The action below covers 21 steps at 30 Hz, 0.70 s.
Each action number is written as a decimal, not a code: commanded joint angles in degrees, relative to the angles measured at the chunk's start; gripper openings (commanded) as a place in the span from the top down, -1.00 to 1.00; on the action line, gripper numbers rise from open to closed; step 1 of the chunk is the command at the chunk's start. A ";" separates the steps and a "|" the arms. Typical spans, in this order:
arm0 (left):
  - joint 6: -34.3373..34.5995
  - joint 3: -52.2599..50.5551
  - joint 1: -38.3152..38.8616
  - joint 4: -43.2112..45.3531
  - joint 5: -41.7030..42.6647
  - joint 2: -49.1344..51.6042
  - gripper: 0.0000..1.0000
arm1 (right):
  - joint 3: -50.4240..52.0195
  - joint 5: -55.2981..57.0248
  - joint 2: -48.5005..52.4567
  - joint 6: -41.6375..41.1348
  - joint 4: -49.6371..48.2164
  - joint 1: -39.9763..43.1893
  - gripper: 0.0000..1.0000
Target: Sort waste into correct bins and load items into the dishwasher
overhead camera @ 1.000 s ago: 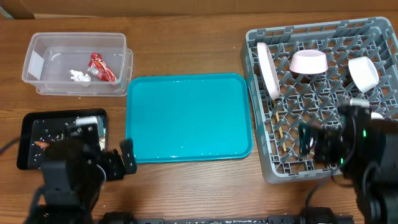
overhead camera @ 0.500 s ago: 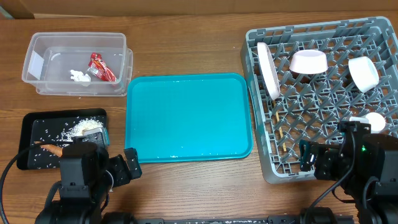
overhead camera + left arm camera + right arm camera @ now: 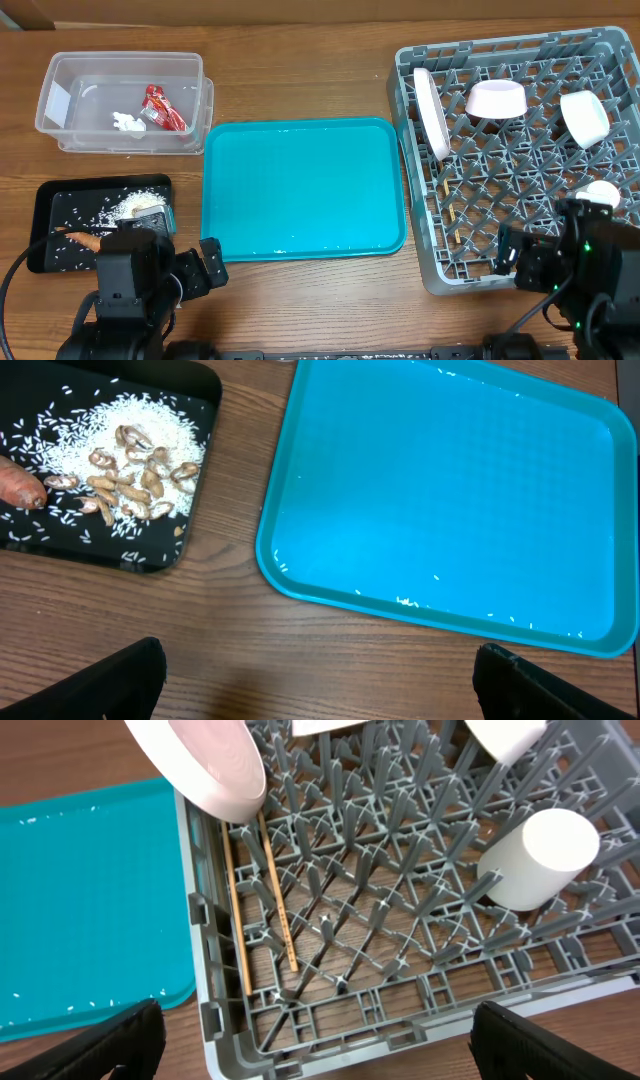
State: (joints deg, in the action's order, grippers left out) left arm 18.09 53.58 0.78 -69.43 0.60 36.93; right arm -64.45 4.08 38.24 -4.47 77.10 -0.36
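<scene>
The grey dish rack (image 3: 520, 230) holds a white plate (image 3: 432, 112), a pinkish bowl (image 3: 496, 100), two white cups (image 3: 585, 118) (image 3: 600, 192) and two chopsticks (image 3: 447, 200). The clear tub (image 3: 70, 75) holds the red-and-silver wrapper (image 3: 165, 108) and the tissue (image 3: 127, 123). The black tray (image 3: 60, 205) holds rice (image 3: 130, 207) and the carrot (image 3: 85, 240). My left gripper (image 3: 320, 690) is open and empty over bare wood in front of the black tray (image 3: 60, 545). My right gripper (image 3: 320, 1050) is open and empty at the rack's front edge (image 3: 420, 1020), near the chopsticks (image 3: 275, 895).
The teal serving tray (image 3: 305, 188) lies between the bins and the rack, with a few rice grains on it (image 3: 440, 490). Both arm bases stand at the table's front edge. Cardboard runs along the back edge.
Both arms have drawn back toward the table's front. The left arm uncovered the black tray. The right arm drew back toward the rack's front edge, uncovering the cup at its right.
</scene>
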 commanded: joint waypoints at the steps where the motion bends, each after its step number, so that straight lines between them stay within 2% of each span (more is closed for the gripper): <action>1: 0.79 -0.68 0.37 0.00 -0.81 0.09 -0.99 | 0.11 -1.38 -3.87 0.00 -1.33 0.00 -1.00; 5: 0.79 -0.68 0.37 0.00 -0.81 0.09 -1.00 | 1.33 -6.69 -7.82 0.02 -5.25 0.00 -1.00; 9: 0.79 -0.68 0.37 0.00 -0.81 0.09 -1.00 | 7.54 -8.74 -13.33 0.04 -14.32 0.00 -1.00; 16: 0.79 -0.68 0.37 0.00 -0.81 0.09 -0.99 | 26.43 -12.00 -24.79 0.02 -35.63 0.00 -1.00; 21: 0.79 -0.68 0.37 0.00 -0.79 0.09 -1.00 | 40.81 -12.04 -30.56 0.09 -55.19 0.00 -1.00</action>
State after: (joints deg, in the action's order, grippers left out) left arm 18.11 53.21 0.78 -69.41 0.60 36.93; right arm -29.04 -7.20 10.50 -4.49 27.20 -0.36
